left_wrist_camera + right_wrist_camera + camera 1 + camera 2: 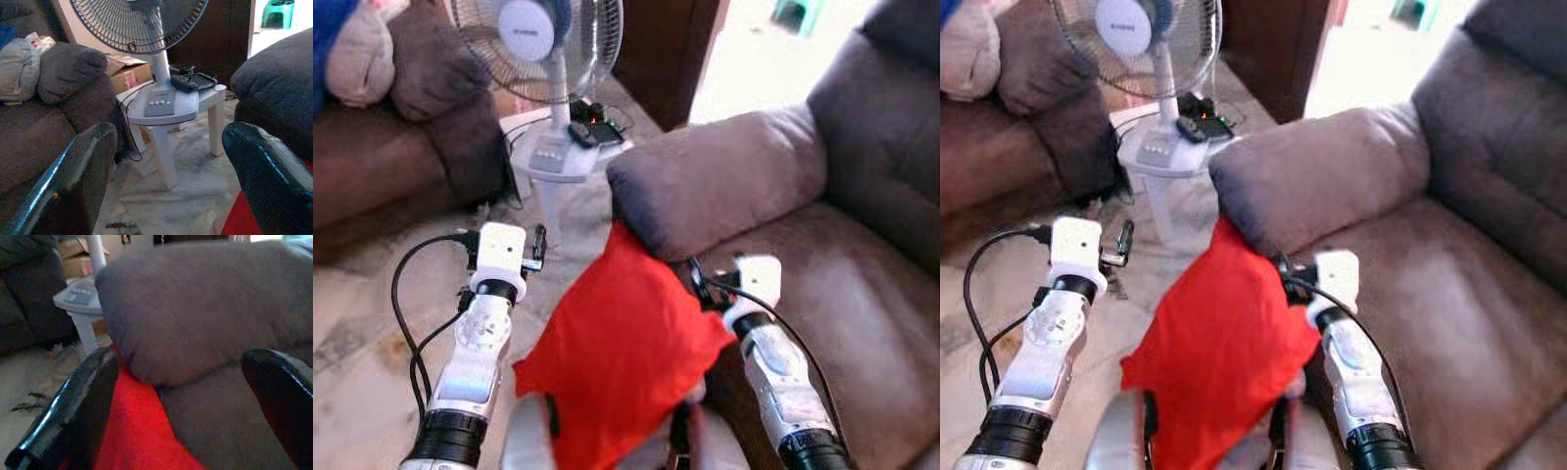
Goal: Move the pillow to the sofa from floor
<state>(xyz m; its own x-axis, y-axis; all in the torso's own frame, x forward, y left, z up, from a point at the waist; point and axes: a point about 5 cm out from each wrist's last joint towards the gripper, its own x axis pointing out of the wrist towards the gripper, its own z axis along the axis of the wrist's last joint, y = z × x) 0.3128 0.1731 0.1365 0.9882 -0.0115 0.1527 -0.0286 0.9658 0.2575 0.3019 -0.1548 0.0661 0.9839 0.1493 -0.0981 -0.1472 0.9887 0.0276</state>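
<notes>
The red pillow [622, 352] rests between my two forearms, on the floor, its top corner touching the underside of the sofa's [822, 284] padded armrest [720, 176]. My left gripper [161, 166] is out in front of my left arm, beside the pillow's left edge, and its two black fingers [73, 181] stand wide apart with nothing between them; past them I see the white fan [146, 29] standing on a small white table [171, 105], with a dark remote [183, 83] lying on the tabletop. My right gripper [181, 396] is short of the armrest, its fingers [83, 401] also spread wide; the armrest's rounded end shows beyond the gap and the red cloth lies just below it, against one finger. Neither gripper is clamped on the pillow. A second brown sofa [382, 166] stands to my left, with a grey cushion [357, 59] on it.
</notes>
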